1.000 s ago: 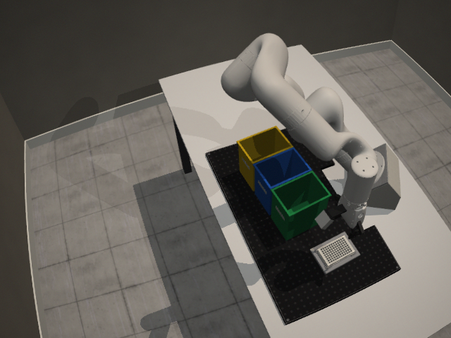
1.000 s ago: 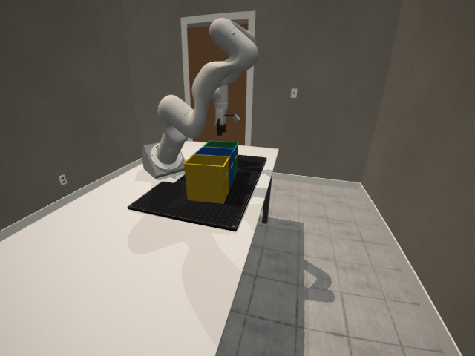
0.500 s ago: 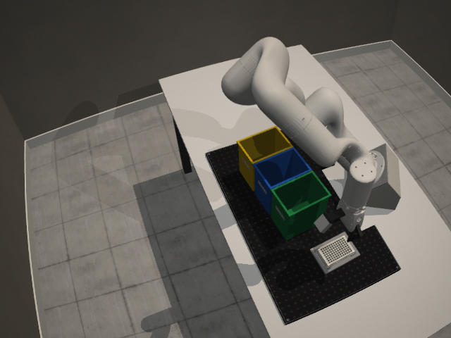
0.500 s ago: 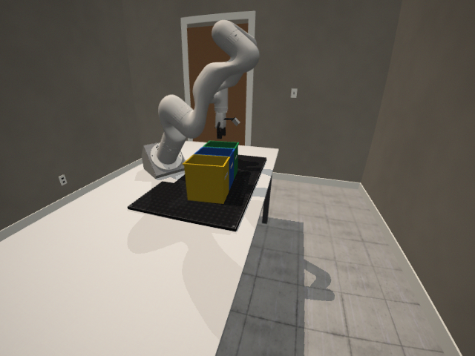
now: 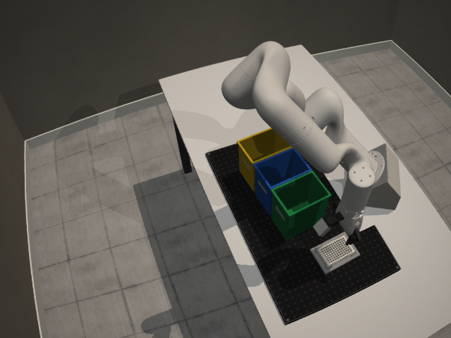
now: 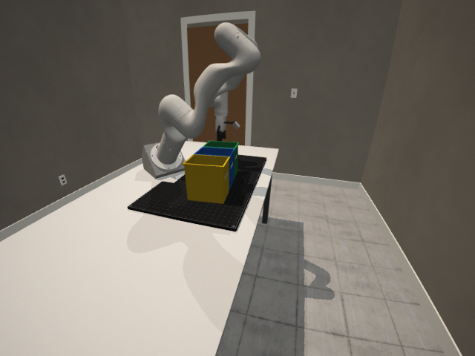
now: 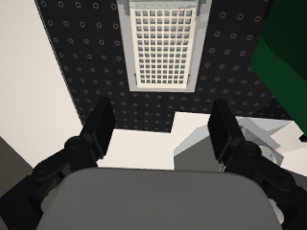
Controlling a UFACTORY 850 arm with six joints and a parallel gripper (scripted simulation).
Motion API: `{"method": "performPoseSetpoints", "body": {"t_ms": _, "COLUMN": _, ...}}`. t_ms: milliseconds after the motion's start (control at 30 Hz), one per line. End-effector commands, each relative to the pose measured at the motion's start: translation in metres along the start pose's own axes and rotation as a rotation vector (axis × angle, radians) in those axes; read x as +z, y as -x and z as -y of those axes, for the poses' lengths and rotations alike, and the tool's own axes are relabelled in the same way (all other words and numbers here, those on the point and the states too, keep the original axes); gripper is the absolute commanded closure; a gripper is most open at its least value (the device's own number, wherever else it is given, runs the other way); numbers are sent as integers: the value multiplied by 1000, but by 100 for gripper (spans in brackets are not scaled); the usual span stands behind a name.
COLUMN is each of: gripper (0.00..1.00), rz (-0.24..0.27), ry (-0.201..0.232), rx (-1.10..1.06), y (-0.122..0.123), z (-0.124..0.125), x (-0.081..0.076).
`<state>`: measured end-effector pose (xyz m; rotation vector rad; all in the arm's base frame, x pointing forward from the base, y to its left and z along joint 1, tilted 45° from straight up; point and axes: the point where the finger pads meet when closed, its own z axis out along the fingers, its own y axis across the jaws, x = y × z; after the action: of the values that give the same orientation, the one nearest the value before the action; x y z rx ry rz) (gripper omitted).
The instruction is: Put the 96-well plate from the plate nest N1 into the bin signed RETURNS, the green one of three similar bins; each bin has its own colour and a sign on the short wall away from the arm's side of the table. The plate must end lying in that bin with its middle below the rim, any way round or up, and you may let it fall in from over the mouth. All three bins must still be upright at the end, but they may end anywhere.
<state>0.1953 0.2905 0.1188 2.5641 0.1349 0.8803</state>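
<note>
The white 96-well plate [image 5: 335, 250] lies flat in its grey plate nest [image 5: 334, 255] on the black perforated mat. It also shows in the wrist view [image 7: 163, 45], ahead of the fingers. My gripper [image 5: 351, 238] is open and empty, above the plate's end nearest the arm's base; in the wrist view [image 7: 163, 126] its two black fingers stand wide apart with nothing between them. The green bin [image 5: 301, 203] stands upright beside the nest; a corner of it shows in the wrist view [image 7: 283, 57]. In the exterior view the bins hide the plate, and the gripper [image 6: 220, 133] hangs behind the green bin [image 6: 224, 151].
A blue bin [image 5: 282, 174] and a yellow bin [image 5: 260, 153] stand upright in a row with the green one. The arm's grey base [image 5: 385, 182] sits at the mat's right side. The table's edge runs close along the bins' left side.
</note>
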Motion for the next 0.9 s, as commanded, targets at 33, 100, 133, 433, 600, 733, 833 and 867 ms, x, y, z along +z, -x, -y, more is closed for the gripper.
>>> {"method": "performPoseSetpoints", "body": {"t_ms": 33, "gripper": 0, "rz": 0, "ry": -1, "rx": 0, "y": 0, "z": 1, "x": 7}}
{"method": "performPoseSetpoints", "body": {"t_ms": 100, "gripper": 0, "rz": 0, "ry": -1, "rx": 0, "y": 0, "z": 1, "x": 11}}
{"method": "performPoseSetpoints", "body": {"t_ms": 133, "gripper": 0, "rz": 0, "ry": -1, "rx": 0, "y": 0, "z": 1, "x": 12}}
{"method": "performPoseSetpoints", "body": {"t_ms": 433, "gripper": 0, "rz": -1, "ry": -1, "rx": 0, "y": 0, "z": 1, "x": 24}}
{"method": "performPoseSetpoints", "body": {"t_ms": 600, "gripper": 0, "rz": -1, "ry": -1, "rx": 0, "y": 0, "z": 1, "x": 32}}
{"method": "performPoseSetpoints", "body": {"t_ms": 733, "gripper": 0, "rz": -1, "ry": -1, "rx": 0, "y": 0, "z": 1, "x": 39}}
{"method": "performPoseSetpoints", "body": {"t_ms": 833, "gripper": 0, "rz": -1, "ry": -1, "rx": 0, "y": 0, "z": 1, "x": 44}}
{"method": "performPoseSetpoints", "body": {"t_ms": 867, "gripper": 0, "rz": -1, "ry": -1, "rx": 0, "y": 0, "z": 1, "x": 46}}
